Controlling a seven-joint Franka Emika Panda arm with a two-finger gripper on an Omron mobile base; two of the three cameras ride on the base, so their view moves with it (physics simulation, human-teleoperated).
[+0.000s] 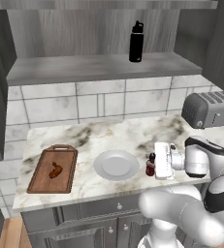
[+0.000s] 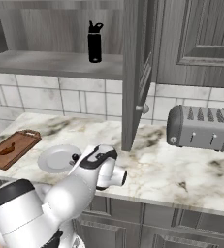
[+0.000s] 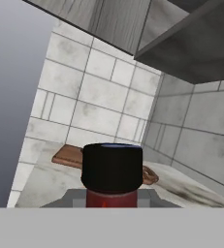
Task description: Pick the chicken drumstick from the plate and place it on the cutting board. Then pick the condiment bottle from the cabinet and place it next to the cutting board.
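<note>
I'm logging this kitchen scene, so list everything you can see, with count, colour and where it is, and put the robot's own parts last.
chicken drumstick: one, reddish-brown, lying on the cutting board.
cutting board: one, reddish-brown wood, left end of the counter.
plate: one, light grey-white, on the counter right of the board, nothing on it.
condiment bottle: one, red with dark cap, upright beside the plate's right edge, in the hand's grip.
black bottle: one, all black, standing on the cabinet shelf.
cabinet: one, grey wood-grain recess above the tiles.
toaster: one, silver-grey, right end of the counter.
counter: one, white marble with brown veins.
drawers: grey, under the counter.
hand: one, white, shut on the condiment bottle.
</note>
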